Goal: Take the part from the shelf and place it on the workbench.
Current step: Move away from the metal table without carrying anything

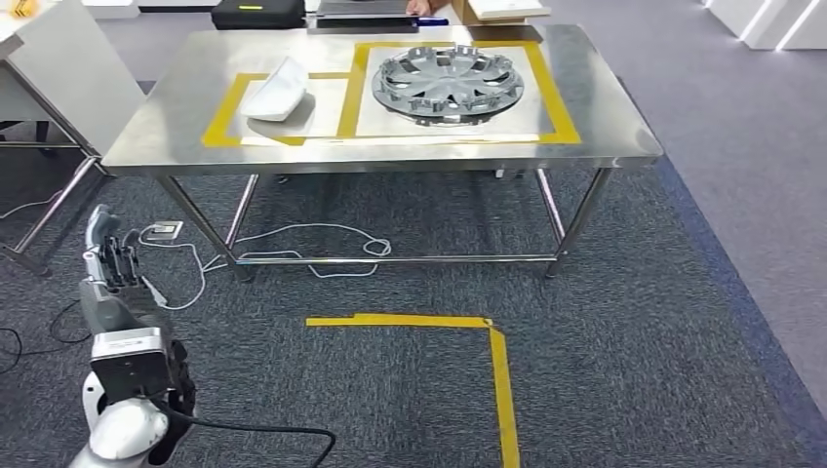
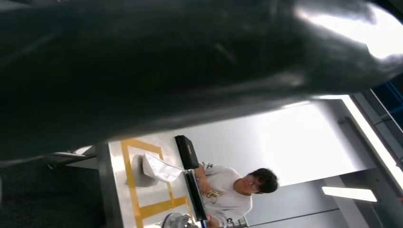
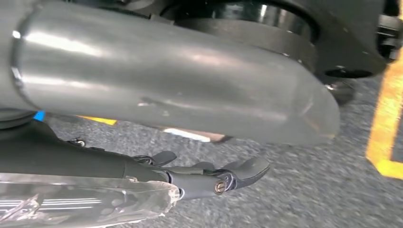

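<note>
On the steel workbench [image 1: 176,127] in the head view lie two parts, each inside a yellow tape frame: a white part [image 1: 278,90] at the left and, just beside it to the right, a silver wheel cover [image 1: 447,84]. Well below the workbench's near-left corner, the left hand [image 1: 109,255] hangs over the grey carpet [image 1: 624,322], far from the white part, holding nothing, its fingers fairly straight and pointing up the picture. Yellow floor tape [image 1: 497,375] forms a corner in front of the workbench.

From the left wrist, the workbench [image 2: 105,190] shows with the white part [image 2: 159,167] on it, and a person [image 2: 228,192] sits at its far side.

From the right wrist, the right hand [image 3: 209,178] hangs over carpet with dark fingers extended and nothing in them.
</note>
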You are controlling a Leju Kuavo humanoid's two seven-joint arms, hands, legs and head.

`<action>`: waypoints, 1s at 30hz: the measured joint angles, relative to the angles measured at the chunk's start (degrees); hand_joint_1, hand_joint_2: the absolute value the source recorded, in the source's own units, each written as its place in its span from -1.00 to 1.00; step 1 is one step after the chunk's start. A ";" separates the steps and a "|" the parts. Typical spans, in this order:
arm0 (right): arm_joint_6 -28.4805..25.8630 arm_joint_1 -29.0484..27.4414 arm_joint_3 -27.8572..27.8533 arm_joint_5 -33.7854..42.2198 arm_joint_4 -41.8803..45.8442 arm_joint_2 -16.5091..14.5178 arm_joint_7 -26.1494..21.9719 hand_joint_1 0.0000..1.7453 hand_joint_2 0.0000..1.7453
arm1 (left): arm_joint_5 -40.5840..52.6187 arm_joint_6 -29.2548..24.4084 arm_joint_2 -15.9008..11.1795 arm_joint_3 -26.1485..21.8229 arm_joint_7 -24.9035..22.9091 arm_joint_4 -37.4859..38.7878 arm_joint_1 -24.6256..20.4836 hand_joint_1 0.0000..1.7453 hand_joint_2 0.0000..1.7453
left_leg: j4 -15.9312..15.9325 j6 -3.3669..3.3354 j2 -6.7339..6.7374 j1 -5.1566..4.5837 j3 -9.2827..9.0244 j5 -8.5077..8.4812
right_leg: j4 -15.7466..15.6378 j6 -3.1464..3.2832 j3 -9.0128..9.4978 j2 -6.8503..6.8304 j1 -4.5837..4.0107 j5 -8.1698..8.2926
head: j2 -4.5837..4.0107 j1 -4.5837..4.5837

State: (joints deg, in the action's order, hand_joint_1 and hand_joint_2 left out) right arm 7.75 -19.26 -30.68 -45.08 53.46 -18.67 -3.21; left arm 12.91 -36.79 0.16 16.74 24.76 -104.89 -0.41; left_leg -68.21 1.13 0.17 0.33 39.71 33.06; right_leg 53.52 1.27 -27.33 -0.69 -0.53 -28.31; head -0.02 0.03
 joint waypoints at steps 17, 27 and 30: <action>0.11 -0.11 -0.35 -0.07 -0.05 0.02 -0.11 -1.00 -1.00 | -0.20 0.48 0.22 -0.02 -0.34 -0.13 0.88 -1.00 -1.00 | 11.67 -3.04 0.51 -0.03 -6.39 -7.56 | 21.05 -3.82 -12.39 0.50 0.65 -4.31 | 0.00 0.41; -0.18 -0.65 -0.30 3.14 -0.04 0.01 1.47 -1.00 -1.00 | -3.50 2.44 0.77 -0.04 -2.68 -0.04 2.59 -1.00 -1.00 | 9.82 -0.29 0.58 -0.11 -1.60 -10.85 | 0.01 -0.86 4.27 0.63 0.50 -4.49 | 0.00 0.44; -0.45 -1.42 -0.20 4.07 0.00 0.00 2.06 -1.00 -1.00 | -4.27 2.75 0.78 -0.17 -3.29 0.26 3.60 -1.00 -1.00 | 0.28 0.31 0.41 0.04 0.75 -3.37 | 0.10 -0.09 3.20 0.73 0.35 -3.27 | 0.00 0.30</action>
State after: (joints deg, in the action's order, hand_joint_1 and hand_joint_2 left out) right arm 7.29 -20.68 -30.88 -41.02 53.46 -18.67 -1.15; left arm 8.64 -34.03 0.94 16.57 21.47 -104.63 3.19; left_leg -67.92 1.43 0.58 0.37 40.46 29.69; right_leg 53.62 1.18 -24.13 0.04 -0.18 -31.58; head -0.02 0.33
